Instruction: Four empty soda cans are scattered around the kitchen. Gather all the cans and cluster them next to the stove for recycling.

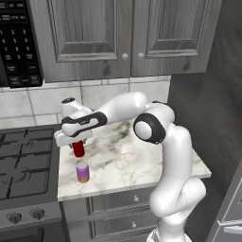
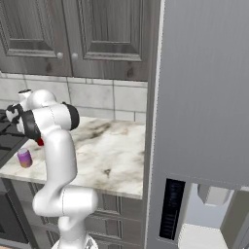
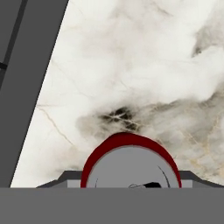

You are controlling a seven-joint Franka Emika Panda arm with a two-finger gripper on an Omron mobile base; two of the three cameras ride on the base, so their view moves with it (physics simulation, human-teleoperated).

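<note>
Beside the stove, left edge of the table: the fingers (image 1: 78, 143) hold a red soda can (image 1: 78, 149) from above, near the edge that meets the stove (image 1: 26, 165).
Fingers: set wide, about a can's width apart, around the red can's top; in the hand view its silver lid and red rim (image 3: 130, 162) sit right between the tips, with marble below.
Red can, height: whether it rests on the marble or hangs just above it cannot be told from these views.
Purple can: a purple soda can with an orange band (image 1: 82, 171) stands upright near the front left corner of the table (image 1: 142, 165), just in front of the red one and apart from it; it also shows at the table's left end in the right base view (image 2: 24, 158).
Done, by my reading: one can is parked next to the stove, a second is at the drop spot in the grip.
Left, by my reading: release the red can close to the purple one, then fetch the two other cans, neither of which can be placed from these pictures.
Risk: setting down too near could knock the purple can over.
</note>
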